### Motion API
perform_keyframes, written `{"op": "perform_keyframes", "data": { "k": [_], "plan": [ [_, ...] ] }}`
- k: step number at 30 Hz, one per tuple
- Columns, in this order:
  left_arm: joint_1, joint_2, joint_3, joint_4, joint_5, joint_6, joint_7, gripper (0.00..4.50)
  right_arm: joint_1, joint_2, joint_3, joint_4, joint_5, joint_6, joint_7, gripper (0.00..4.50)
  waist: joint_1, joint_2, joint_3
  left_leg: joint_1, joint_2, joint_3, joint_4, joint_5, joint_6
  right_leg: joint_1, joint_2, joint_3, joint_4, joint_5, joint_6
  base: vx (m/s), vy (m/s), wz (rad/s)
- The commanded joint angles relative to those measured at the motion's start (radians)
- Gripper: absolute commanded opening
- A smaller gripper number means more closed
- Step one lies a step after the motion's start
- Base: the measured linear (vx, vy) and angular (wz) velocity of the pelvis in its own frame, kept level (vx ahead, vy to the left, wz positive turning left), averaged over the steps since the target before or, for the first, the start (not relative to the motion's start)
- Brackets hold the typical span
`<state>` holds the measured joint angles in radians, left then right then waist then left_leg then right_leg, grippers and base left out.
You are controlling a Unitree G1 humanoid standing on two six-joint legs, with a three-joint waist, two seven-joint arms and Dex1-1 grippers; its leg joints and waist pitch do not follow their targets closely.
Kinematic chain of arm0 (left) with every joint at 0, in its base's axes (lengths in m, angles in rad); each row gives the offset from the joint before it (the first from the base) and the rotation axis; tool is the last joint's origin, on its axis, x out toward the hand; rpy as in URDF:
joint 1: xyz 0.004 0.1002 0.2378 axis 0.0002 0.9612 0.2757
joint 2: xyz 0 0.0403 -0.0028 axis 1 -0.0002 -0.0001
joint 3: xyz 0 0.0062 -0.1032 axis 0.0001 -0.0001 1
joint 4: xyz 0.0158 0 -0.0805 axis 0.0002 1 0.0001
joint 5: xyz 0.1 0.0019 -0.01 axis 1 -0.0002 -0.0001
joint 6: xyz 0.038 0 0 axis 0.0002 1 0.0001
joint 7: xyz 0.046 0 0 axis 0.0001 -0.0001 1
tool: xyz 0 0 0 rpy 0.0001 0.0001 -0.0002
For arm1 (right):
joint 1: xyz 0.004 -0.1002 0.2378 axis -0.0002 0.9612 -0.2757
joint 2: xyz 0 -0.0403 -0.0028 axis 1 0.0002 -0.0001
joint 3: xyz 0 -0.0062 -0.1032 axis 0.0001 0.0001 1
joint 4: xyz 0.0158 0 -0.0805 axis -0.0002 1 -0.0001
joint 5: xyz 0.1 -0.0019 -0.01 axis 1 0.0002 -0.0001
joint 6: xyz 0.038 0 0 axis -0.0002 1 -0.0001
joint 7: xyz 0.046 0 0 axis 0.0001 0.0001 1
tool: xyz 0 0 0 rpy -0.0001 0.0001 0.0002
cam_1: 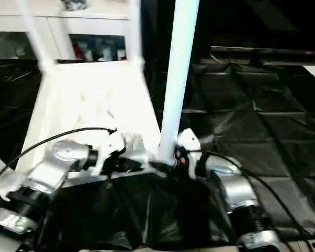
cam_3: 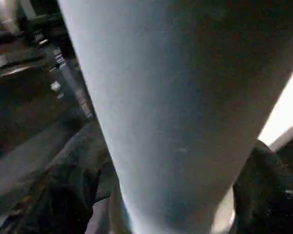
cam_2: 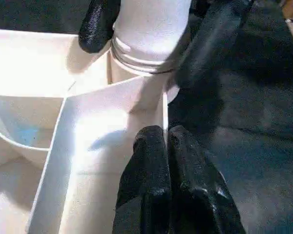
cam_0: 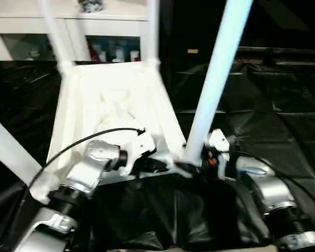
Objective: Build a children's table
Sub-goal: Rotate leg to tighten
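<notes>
At near-right corner socket of upturned tabletop | leg upright, base in socket | right gripper fingers clamp leg | left gripper fingers pressed together on adjacent rim.

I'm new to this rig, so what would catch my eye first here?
The upside-down white tabletop lies on black sheeting, legs rising from its corners. The near-right leg stands tallest, gripped at its base by the right gripper. The left gripper pinches the tabletop's rim beside that socket.
</notes>
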<state>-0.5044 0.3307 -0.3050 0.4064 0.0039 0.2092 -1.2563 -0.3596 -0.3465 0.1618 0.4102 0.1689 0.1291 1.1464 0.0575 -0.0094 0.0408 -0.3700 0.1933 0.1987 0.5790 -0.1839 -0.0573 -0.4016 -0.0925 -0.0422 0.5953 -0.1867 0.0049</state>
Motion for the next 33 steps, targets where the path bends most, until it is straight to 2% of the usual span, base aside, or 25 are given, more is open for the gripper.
{"op": "perform_keyframes", "data": {
  "k": [1,2,6,8,9,12,16,19,20,22,24,26,27,28,29,30,32,33],
  "plan": [
    [-0.005,-0.01,-0.029,-0.023,-0.025,-0.028,-0.042,0.0,-0.004,-0.005,0.056,-0.019,0.016,0.021,0.08,3.62,0.0,-0.005,-0.051,0.015,0.042,-0.01,-0.067,-0.216,0.074,0.043,-0.042,0.031,-0.061,-0.138,-0.269,0.0,0.0,0.0],
    [-0.007,-0.004,-0.029,-0.018,-0.026,-0.031,-0.047,0.0,-0.006,-0.01,0.058,-0.02,0.017,0.023,0.091,3.62,0.006,-0.002,-0.051,0.019,0.043,-0.01,-0.069,-0.237,0.059,0.04,-0.044,0.032,-0.064,-0.182,-0.257,0.0,0.0,0.0],
    [-0.012,0.01,-0.031,-0.004,-0.031,-0.04,-0.072,0.0,-0.016,-0.018,0.061,-0.021,0.033,0.044,0.131,3.49,0.008,-0.003,-0.052,0.016,0.042,-0.012,-0.07,-0.232,0.045,0.042,-0.044,0.032,-0.063,-0.183,-0.249,0.0,0.0,0.0],
    [-0.013,0.011,-0.031,-0.003,-0.031,-0.041,-0.073,0.0,-0.016,-0.017,0.062,-0.02,0.032,0.044,0.133,3.49,0.008,-0.002,-0.054,0.016,0.042,-0.012,-0.068,-0.216,0.047,0.042,-0.044,0.032,-0.06,-0.158,-0.252,0.0,0.0,0.0],
    [-0.013,0.011,-0.031,-0.002,-0.031,-0.04,-0.075,0.0,-0.014,-0.015,0.063,-0.024,0.034,0.049,0.133,3.19,0.008,-0.002,-0.055,0.015,0.041,-0.012,-0.067,-0.203,0.049,0.043,-0.045,0.032,-0.058,-0.138,-0.256,0.0,0.0,0.0],
    [-0.015,0.009,-0.034,0.002,-0.031,-0.042,-0.07,0.0,-0.004,-0.012,0.064,-0.037,0.039,0.058,0.134,3.19,0.01,-0.002,-0.057,0.014,0.04,-0.011,-0.064,-0.176,0.06,0.045,-0.044,0.031,-0.054,-0.096,-0.267,0.0,0.0,0.0],
    [-0.025,-0.018,-0.023,0.01,-0.03,-0.027,-0.02,0.0,0.023,0.005,0.059,-0.05,0.038,0.069,0.091,2.78,0.015,-0.002,-0.056,0.015,0.041,-0.01,-0.063,-0.17,0.065,0.045,-0.043,0.031,-0.053,-0.088,-0.269,0.0,0.0,0.0],
    [-0.039,-0.064,-0.001,0.02,-0.012,-0.002,0.074,0.0,0.045,0.043,0.038,-0.051,0.031,0.087,-0.006,2.63,0.018,-0.002,-0.052,0.019,0.041,-0.01,-0.068,-0.214,0.046,0.04,-0.045,0.034,-0.062,-0.163,-0.253,0.0,0.0,0.0],
    [-0.036,-0.091,0.003,0.009,-0.004,0.019,0.123,0.0,0.053,0.089,0.014,-0.027,0.007,0.069,-0.123,2.61,0.018,-0.001,-0.049,0.022,0.039,-0.013,-0.073,-0.268,0.022,0.039,-0.048,0.034,-0.074,-0.261,-0.226,0.0,0.0,0.0],
    [-0.034,-0.104,0.004,0.003,0.001,0.029,0.146,0.0,0.054,0.113,0.002,-0.01,-0.009,0.058,-0.19,2.61,0.016,-0.002,-0.047,0.024,0.039,-0.016,-0.075,-0.289,0.005,0.034,-0.05,0.035,-0.079,-0.312,-0.207,0.0,0.0,0.0],
    [-0.027,-0.138,0.003,-0.013,0.006,0.057,0.196,0.0,0.053,0.173,-0.038,0.029,-0.029,0.051,-0.344,2.6,0.004,-0.003,-0.045,0.018,0.036,-0.021,-0.081,-0.308,-0.019,0.033,-0.051,0.034,-0.086,-0.389,-0.169,0.0,0.0,0.0],
    [-0.016,-0.168,-0.005,-0.03,0.015,0.073,0.236,0.0,0.053,0.227,-0.068,0.05,-0.031,0.055,-0.448,2.59,-0.011,-0.004,-0.044,0.017,0.034,-0.025,-0.082,-0.342,-0.027,0.03,-0.05,0.031,-0.092,-0.447,-0.148,0.0,0.0,0.0],
    [-0.013,-0.18,-0.006,-0.034,0.02,0.078,0.256,0.0,0.053,0.246,-0.075,0.054,-0.035,0.048,-0.482,2.59,-0.015,0.014,-0.043,0.017,0.033,-0.031,-0.085,-0.357,-0.031,0.03,-0.051,0.028,-0.095,-0.471,-0.133,0.0,0.0,0.0],
    [-0.011,-0.186,-0.007,-0.035,0.023,0.079,0.265,0.0,0.052,0.255,-0.078,0.056,-0.037,0.044,-0.497,2.59,-0.021,0.008,-0.043,0.019,0.033,-0.028,-0.084,-0.371,-0.029,0.025,-0.047,0.029,-0.102,-0.474,-0.129,0.0,0.0,0.0],
    [-0.005,-0.213,-0.013,-0.043,0.032,0.085,0.305,0.0,0.047,0.296,-0.091,0.064,-0.05,0.05,-0.588,2.59,-0.025,0.002,-0.043,0.02,0.031,-0.029,-0.082,-0.385,-0.023,0.024,-0.046,0.028,-0.103,-0.478,-0.126,0.0,0.0,0.0],
    [-0.001,-0.226,-0.015,-0.049,0.029,0.088,0.313,0.0,0.046,0.31,-0.094,0.064,-0.055,0.043,-0.616,2.59,-0.028,0.002,-0.043,0.019,0.032,-0.028,-0.082,-0.383,-0.022,0.02,-0.046,0.032,-0.103,-0.472,-0.128,0.0,0.0,0.0],
    [0.007,-0.237,-0.018,-0.063,0.027,0.093,0.32,0.0,0.049,0.322,-0.091,0.054,-0.064,0.031,-0.634,2.59,-0.03,0.003,-0.045,0.014,0.031,-0.03,-0.084,-0.376,-0.018,0.025,-0.046,0.029,-0.102,-0.469,-0.123,0.0,0.0,0.0],
    [0.01,-0.237,-0.019,-0.066,0.027,0.093,0.319,0.0,0.05,0.322,-0.093,0.051,-0.062,0.031,-0.633,2.94,-0.03,0.003,-0.045,0.016,0.032,-0.029,-0.083,-0.375,-0.015,0.023,-0.044,0.03,-0.101,-0.452,-0.124,0.0,0.0,0.0]
  ]
}}
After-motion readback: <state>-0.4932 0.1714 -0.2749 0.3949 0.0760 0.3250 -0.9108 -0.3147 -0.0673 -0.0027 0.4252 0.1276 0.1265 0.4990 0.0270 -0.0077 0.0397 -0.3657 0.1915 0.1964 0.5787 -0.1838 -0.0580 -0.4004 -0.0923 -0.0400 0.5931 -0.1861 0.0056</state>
